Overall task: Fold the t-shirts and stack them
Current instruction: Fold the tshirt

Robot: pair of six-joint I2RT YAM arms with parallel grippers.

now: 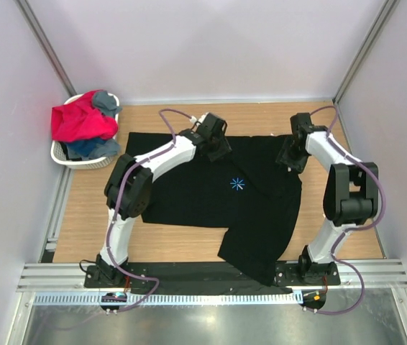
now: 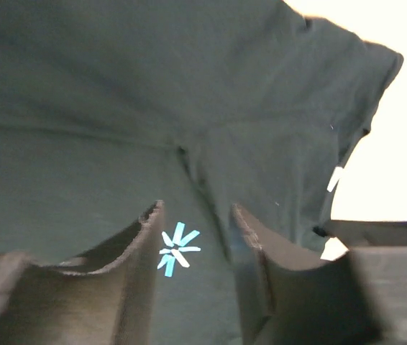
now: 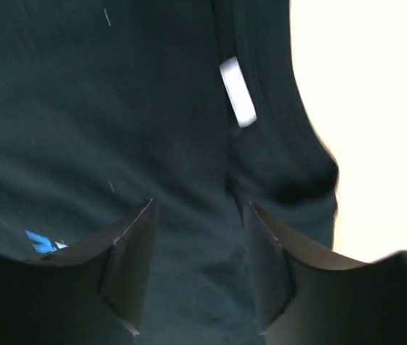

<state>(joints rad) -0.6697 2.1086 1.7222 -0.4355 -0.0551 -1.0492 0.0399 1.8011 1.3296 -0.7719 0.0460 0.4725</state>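
Black t-shirt (image 1: 189, 194) lies spread on the wood-grain table (image 1: 88, 215).
Top: matte, softly creased cloth; a red-pink tee (image 1: 81, 122) is heaped in the white basket (image 1: 63, 154). Left wrist: the left gripper (image 2: 196, 215) has its jaws spread above the light-blue starburst (image 2: 177, 249). Right wrist: the right gripper (image 3: 198, 208) has its jaws spread over the cloth.

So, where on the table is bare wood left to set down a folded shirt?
The widest bare wood lies left of the black t-shirt, between the laundry basket and the near edge. A narrower patch lies between the shirt and the right arm. A thin strip runs along the back wall. The middle is covered.
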